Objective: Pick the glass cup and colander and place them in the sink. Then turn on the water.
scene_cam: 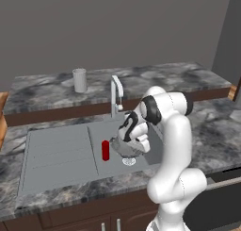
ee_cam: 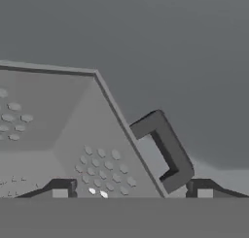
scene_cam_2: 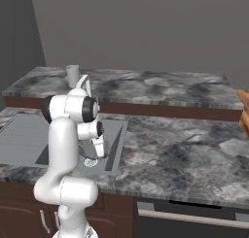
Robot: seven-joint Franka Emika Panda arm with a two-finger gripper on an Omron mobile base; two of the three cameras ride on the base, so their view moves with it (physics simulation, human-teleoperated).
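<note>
Your gripper (scene_cam: 126, 147) hangs low in the sink (scene_cam: 56, 154), its fingers (ee_cam: 61, 189) straddling the rim of the colander (scene_cam: 128, 149), just right of a small red cylinder (scene_cam: 105, 150). The glass cup (scene_cam: 79, 80) stands on the far worktop (scene_cam: 42, 91), left of the faucet (scene_cam: 116, 95).

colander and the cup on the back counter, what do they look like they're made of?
Colander: looks like matte grey metal, with flat faceted walls, punched holes and a dark handle; plastic is possible. Glass cup: pale, slightly translucent with a lighter rim, probably frosted glass or plastic.
</note>
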